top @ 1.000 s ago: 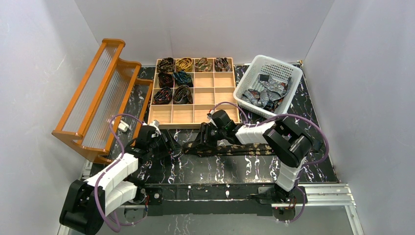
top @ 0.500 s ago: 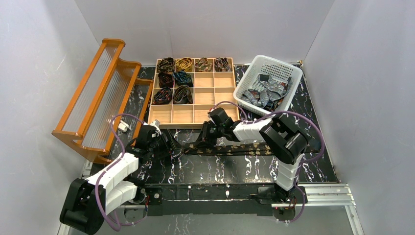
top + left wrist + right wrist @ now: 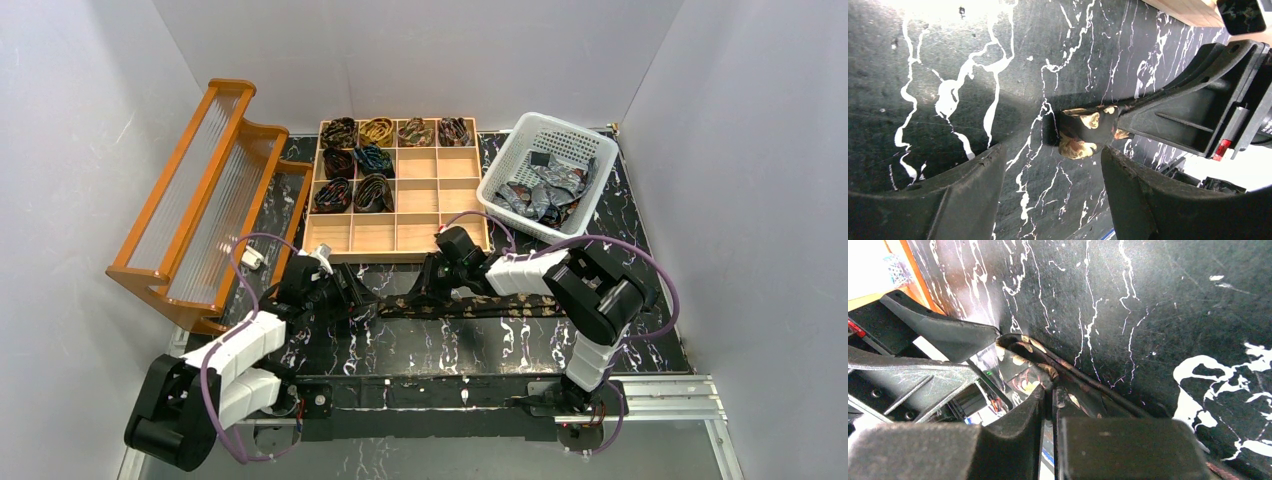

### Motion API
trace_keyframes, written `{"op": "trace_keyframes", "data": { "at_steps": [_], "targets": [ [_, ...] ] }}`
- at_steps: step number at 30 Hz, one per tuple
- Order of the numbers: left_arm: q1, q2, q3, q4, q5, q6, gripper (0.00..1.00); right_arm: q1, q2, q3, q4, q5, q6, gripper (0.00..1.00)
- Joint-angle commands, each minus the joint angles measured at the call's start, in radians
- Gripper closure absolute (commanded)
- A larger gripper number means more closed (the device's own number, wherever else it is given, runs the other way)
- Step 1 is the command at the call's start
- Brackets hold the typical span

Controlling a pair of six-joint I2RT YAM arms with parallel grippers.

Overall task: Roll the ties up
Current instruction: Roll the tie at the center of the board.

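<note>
The dark brown patterned tie [image 3: 500, 307] lies flat on the black marble table [image 3: 400, 345], with its long axis running left to right across the near part. Its folded left end [image 3: 1078, 137] is pinched between the almost closed fingers of the right gripper [image 3: 1048, 390], while the left gripper [image 3: 1052, 152] waits just left of that end, facing it with jaws wide apart and holding nothing. Compared with one second before, the right jaws have come together on the fabric and the left ones stay as wide.
</note>
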Motion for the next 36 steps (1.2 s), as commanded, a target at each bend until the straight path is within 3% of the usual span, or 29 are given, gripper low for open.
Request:
{"op": "trace_keyframes", "data": {
  "at_steps": [1,17,26,28,30,31,33,36],
  "targets": [
    [0.002,0.022,-0.027,0.025,0.049,0.023,0.33,0.005,-0.009,-0.012,-0.044,0.025,0.03,0.84],
    [-0.004,0.126,-0.009,0.065,0.104,0.072,0.42,0.025,-0.064,-0.018,-0.181,0.112,-0.025,0.75],
    [-0.031,0.13,-0.009,0.116,0.147,0.088,0.38,0.03,-0.066,0.017,-0.231,0.127,-0.062,0.65],
    [-0.046,0.15,0.003,0.073,0.091,0.096,0.44,0.03,-0.1,0.028,-0.24,0.146,-0.081,0.64],
    [-0.065,0.169,0.02,0.016,0.002,0.1,0.54,0.03,-0.18,-0.013,-0.152,0.147,-0.106,0.54],
    [-0.069,0.166,0.025,-0.001,-0.023,0.095,0.53,0.029,-0.221,-0.039,-0.109,0.154,-0.117,0.45],
    [-0.07,0.1,0.019,-0.013,-0.078,0.054,0.42,0.028,-0.285,-0.05,-0.095,0.184,-0.175,0.33],
    [-0.07,-0.055,0.017,-0.037,-0.12,0.029,0.35,0.025,-0.314,0.004,-0.164,0.216,-0.338,0.24]
  ]
}}
